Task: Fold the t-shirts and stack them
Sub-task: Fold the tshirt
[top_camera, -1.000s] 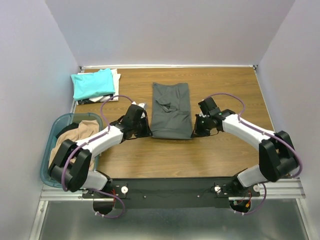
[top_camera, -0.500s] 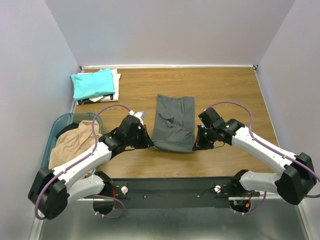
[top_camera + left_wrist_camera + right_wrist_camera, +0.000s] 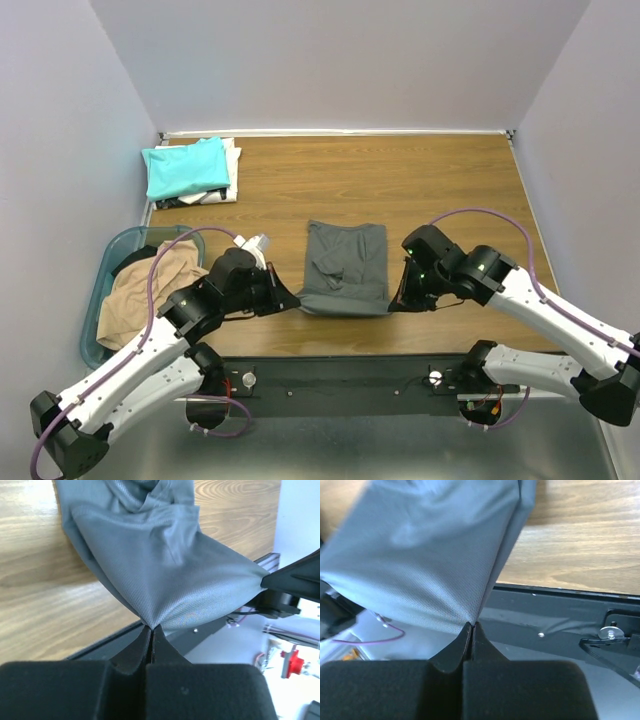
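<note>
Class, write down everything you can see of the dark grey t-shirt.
The dark grey t-shirt is soft, fine-knit cloth, folded into a compact rectangle, with rumpled creases near its middle. Its far part lies on the wooden table, near the middle of the front edge. The left hand and the right hand each pinch one near corner, shut, holding that edge stretched taut and raised off the table.

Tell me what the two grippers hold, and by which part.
Both hold the dark grey t-shirt: the left gripper pinches its near left corner, the right gripper its near right corner.
</note>
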